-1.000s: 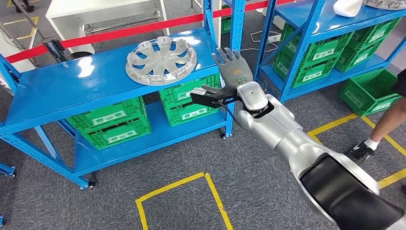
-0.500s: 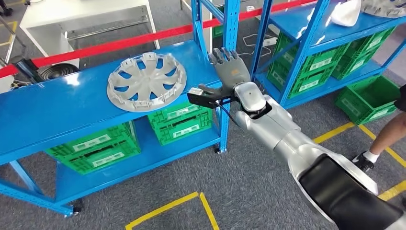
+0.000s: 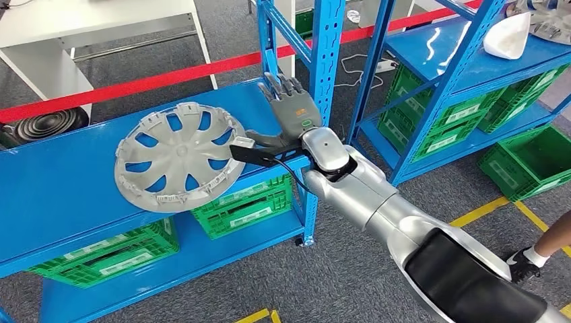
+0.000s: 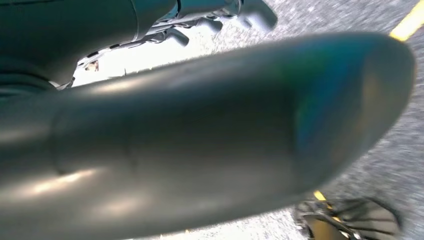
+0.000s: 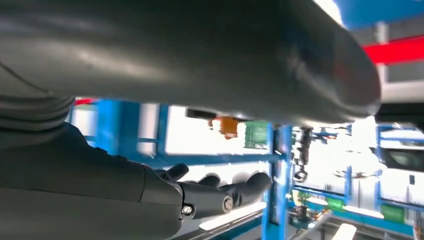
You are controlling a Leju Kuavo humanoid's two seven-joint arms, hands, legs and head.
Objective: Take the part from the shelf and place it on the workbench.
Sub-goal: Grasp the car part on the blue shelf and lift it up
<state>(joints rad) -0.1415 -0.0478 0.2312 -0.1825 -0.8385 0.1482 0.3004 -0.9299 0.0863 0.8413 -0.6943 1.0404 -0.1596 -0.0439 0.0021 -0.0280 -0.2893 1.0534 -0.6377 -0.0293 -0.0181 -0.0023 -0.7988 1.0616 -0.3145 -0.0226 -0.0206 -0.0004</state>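
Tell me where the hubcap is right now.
In the head view the silver hubcap lies on the blue shelf, left of the right hand, above green crates.

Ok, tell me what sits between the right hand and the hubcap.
Nothing but bare blue shelf: in the head view the right hand hovers beside the hubcap, thumb toward its rim.

silver arm [image 3: 377, 202], dark fingers [image 3: 283, 86] (black cable)

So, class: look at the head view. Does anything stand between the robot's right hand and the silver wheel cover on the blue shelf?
Nothing visible does. The right hand hovers open over the blue shelf, beside the wheel cover, with bare shelf between them. The upright post stands on the hand's far side.
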